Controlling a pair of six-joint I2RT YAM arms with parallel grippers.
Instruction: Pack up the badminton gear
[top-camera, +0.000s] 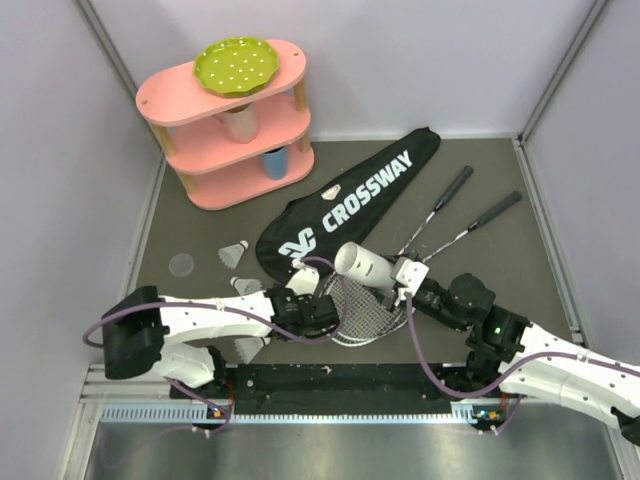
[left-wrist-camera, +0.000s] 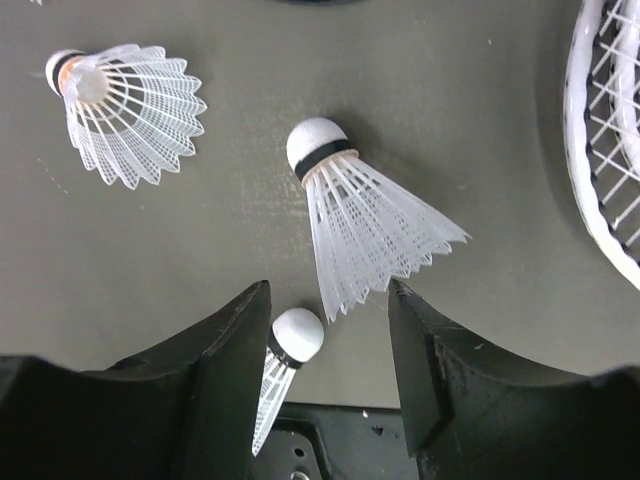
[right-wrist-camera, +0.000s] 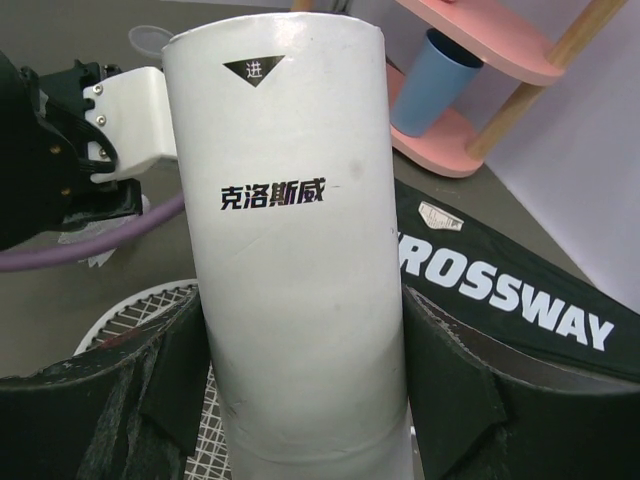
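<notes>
R hand (right-wrist-camera: 305, 335) is clamped on the tube (right-wrist-camera: 285, 200), tilted above the rackets (top-camera: 370, 312). L hand (left-wrist-camera: 330, 292) has its fingers apart, straddling a shuttlecock (left-wrist-camera: 365, 225) on the surface (left-wrist-camera: 480, 120), left of the rackets. I'd close softly nearer the cork, w/o crushing feathers, then feed it cork-first into the tube.

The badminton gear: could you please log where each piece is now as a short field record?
Bag: flat on table
Rackets: two, heads overlapping, outside Bag
Tube: held in right jaws, above racket heads
Shuttlecocks: four loose on table
Left jaws: open over the Shuttlecocks
</notes>
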